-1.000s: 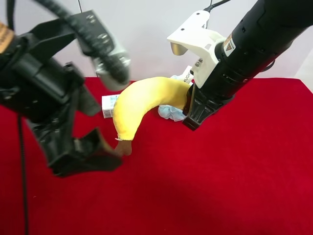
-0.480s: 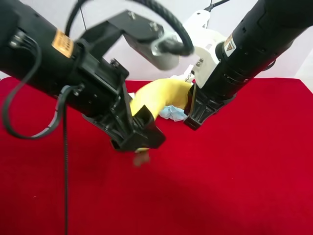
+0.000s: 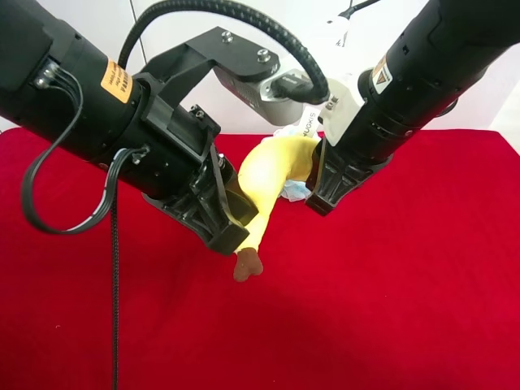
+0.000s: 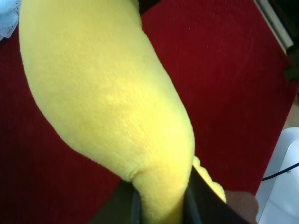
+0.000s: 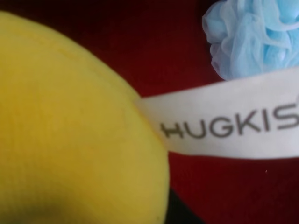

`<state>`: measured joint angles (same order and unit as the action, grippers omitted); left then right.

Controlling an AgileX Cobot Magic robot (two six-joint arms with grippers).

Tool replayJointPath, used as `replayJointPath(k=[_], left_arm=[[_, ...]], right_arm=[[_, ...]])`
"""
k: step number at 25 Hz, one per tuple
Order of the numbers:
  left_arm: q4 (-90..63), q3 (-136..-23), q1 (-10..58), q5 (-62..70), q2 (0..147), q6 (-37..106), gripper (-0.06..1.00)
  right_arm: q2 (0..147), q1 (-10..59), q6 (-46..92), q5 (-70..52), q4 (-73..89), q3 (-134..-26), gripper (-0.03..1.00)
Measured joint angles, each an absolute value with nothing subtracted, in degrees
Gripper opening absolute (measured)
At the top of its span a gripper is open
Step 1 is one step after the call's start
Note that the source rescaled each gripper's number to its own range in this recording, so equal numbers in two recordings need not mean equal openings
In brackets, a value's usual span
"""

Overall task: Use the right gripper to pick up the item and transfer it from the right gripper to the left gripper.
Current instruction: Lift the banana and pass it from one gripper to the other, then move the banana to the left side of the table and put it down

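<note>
The yellow plush banana (image 3: 264,183) hangs in the air between both arms, its brown stem tip (image 3: 248,264) pointing down. The right gripper (image 3: 315,175), on the arm with the white bracket, is shut on the banana's upper end. The left gripper (image 3: 240,219), on the arm with the grey block and orange label, is shut on the banana's lower part. In the left wrist view the banana (image 4: 103,93) narrows where the left gripper (image 4: 161,205) pinches it. In the right wrist view the banana (image 5: 70,130) fills the left half of the frame, with its white tag (image 5: 224,126) beside it.
A light-blue mesh pouf (image 3: 294,191) lies on the red cloth (image 3: 406,284) behind the banana; it also shows in the right wrist view (image 5: 252,37). The left arm's black cables (image 3: 114,268) hang down at the exterior high view's left. The white carton is hidden.
The left arm has swung in from the exterior high view's left and closed on the banana's lower part. The banana now hangs steeper, with its stem tip lower. The right arm has stayed put.
</note>
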<state>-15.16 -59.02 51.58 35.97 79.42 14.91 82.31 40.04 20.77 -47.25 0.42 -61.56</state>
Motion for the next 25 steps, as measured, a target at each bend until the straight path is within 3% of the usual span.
replayJointPath(k=[2,3,5,6,8,19,25], left_arm=[[-15.2,-59.0,51.6,36.0,79.4,14.9,0.0],[-15.2,-59.0,51.6,35.9,79.4,14.9,0.0],[-15.2,-59.0,51.6,35.7,79.4,14.9,0.0],[-15.2,-59.0,51.6,35.6,79.4,14.9,0.0],[-15.2,-59.0,51.6,35.5,79.4,14.9,0.0],[-15.2,-59.0,51.6,35.4,79.4,14.9,0.0],[-15.3,-59.0,51.6,35.4,79.4,14.9,0.0]], right_arm=[[82.3,40.0,20.8,-47.2,0.4,-61.6,0.21],[82.3,40.0,20.8,-47.2,0.4,-61.6,0.36],[82.3,40.0,20.8,-47.2,0.7,-61.6,0.74],[82.3,40.0,20.8,-47.2,0.7,-61.6,0.85],[82.3,40.0,20.8,-47.4,0.0,-61.6,0.94],[75.6,40.0,13.9,-68.2,-2.9,-67.9,1.0],[64.0,40.0,6.6,-69.2,-0.5,-65.2,1.0]])
